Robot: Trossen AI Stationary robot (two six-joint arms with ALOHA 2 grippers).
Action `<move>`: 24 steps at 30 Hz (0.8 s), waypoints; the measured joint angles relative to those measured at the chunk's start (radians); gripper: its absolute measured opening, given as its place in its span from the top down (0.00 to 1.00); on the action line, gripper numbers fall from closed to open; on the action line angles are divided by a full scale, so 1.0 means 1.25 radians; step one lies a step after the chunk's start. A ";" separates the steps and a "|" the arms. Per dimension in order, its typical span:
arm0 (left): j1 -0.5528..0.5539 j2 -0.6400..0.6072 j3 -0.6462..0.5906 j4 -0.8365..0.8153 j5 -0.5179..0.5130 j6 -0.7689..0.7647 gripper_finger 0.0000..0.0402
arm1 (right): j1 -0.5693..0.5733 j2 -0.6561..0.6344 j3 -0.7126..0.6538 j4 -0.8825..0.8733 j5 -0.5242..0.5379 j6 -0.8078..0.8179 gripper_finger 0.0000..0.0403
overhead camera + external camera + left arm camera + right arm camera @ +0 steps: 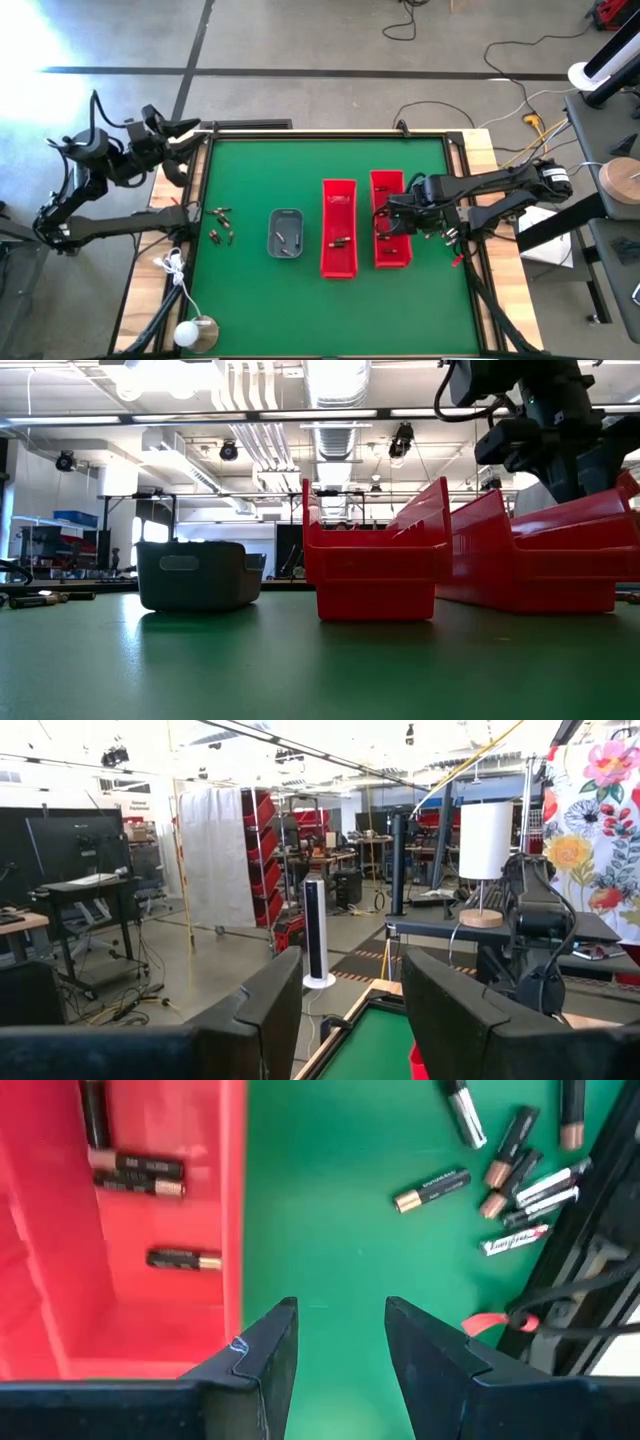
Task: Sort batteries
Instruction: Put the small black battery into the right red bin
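Several loose batteries lie on the green mat near the table's right edge, and more batteries lie at the mat's left side. The right red bin holds a few batteries. Two batteries lie in the left red bin. My right gripper points down over the mat just beside the right bin's wall, open, with nothing between its fingers. My left gripper is raised at the table's far left corner, open and pointing level into the room.
A small grey tray with a few batteries stands left of the red bins. A red strip and dark cables lie by the right edge. A white round object on a cord sits at the near left.
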 joint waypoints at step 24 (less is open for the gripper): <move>0.000 -0.027 0.000 -0.015 0.072 -0.027 0.62 | -0.173 -0.185 -0.264 0.097 0.297 0.643 0.60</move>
